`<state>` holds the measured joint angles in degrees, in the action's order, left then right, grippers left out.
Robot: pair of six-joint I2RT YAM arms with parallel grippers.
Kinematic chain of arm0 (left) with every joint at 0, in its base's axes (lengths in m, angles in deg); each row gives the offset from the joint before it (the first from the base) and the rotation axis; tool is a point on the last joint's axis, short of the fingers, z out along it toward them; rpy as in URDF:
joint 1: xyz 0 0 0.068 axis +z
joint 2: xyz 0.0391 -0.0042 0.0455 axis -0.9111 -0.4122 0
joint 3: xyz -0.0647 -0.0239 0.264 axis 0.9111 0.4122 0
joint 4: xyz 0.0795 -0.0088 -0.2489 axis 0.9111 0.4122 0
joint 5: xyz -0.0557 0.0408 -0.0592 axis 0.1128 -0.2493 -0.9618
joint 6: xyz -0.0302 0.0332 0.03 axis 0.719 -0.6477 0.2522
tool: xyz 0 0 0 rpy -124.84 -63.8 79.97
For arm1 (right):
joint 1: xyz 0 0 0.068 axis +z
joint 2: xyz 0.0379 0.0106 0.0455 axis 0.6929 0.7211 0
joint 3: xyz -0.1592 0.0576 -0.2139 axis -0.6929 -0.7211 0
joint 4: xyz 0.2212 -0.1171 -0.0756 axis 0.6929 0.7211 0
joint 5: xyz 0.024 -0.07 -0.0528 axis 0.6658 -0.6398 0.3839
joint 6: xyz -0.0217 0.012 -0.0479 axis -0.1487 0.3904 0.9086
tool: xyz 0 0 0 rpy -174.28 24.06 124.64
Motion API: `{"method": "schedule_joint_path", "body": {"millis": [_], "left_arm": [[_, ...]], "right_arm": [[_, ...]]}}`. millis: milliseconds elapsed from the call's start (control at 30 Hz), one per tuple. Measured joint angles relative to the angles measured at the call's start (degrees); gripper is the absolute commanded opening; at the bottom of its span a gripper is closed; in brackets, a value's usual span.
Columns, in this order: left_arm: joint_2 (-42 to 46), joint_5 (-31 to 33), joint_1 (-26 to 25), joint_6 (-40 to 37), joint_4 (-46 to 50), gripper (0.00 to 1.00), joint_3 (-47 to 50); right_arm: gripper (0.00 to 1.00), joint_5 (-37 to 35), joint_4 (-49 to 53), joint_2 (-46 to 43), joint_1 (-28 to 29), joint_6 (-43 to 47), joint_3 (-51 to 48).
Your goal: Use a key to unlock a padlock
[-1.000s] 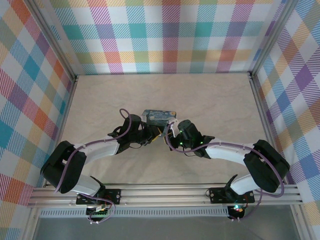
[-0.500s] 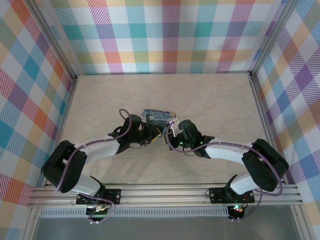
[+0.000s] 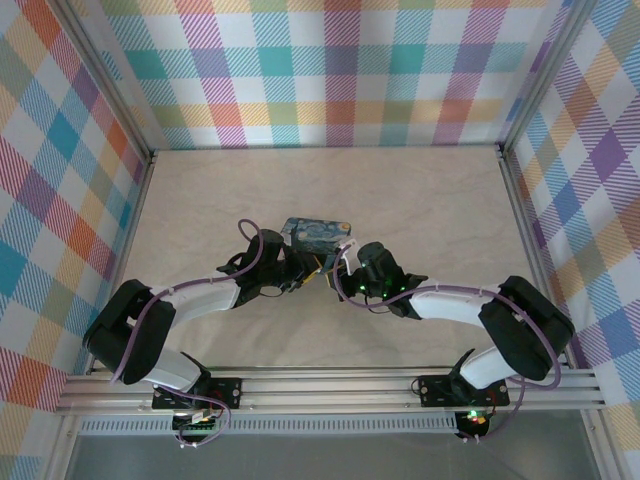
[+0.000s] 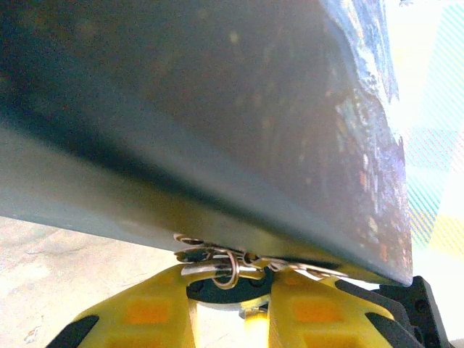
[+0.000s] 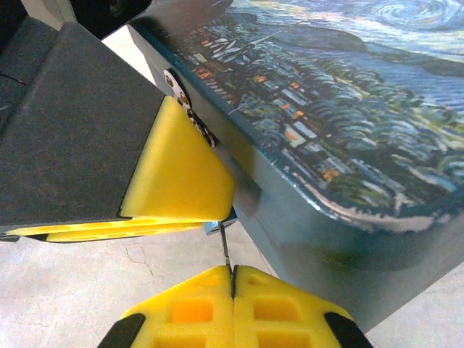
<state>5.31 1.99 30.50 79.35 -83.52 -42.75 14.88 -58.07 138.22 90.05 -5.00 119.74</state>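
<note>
At the near wall of the rectangular tin printed with a blue-and-yellow starry night, the left gripper pinches its yellow foam pads on the tiny bluish padlock, mostly hidden between them just below the tin's corner. The right gripper, just beside that wall, has its pads pressed together on a thin silvery key pointing up at the padlock; small silvery wire rings lie against the tin's lower edge.
</note>
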Motion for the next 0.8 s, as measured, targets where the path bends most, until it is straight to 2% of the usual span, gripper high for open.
{"method": "schedule_joint_path", "body": {"millis": [800], "left_arm": [[-0.3, 1.9, 0.0, 1.3, 0.2, 0.15, 0.0]], "right_arm": [[0.0, 1.2, -3.1, 2.5, -0.4, -0.9, 0.0]]}}
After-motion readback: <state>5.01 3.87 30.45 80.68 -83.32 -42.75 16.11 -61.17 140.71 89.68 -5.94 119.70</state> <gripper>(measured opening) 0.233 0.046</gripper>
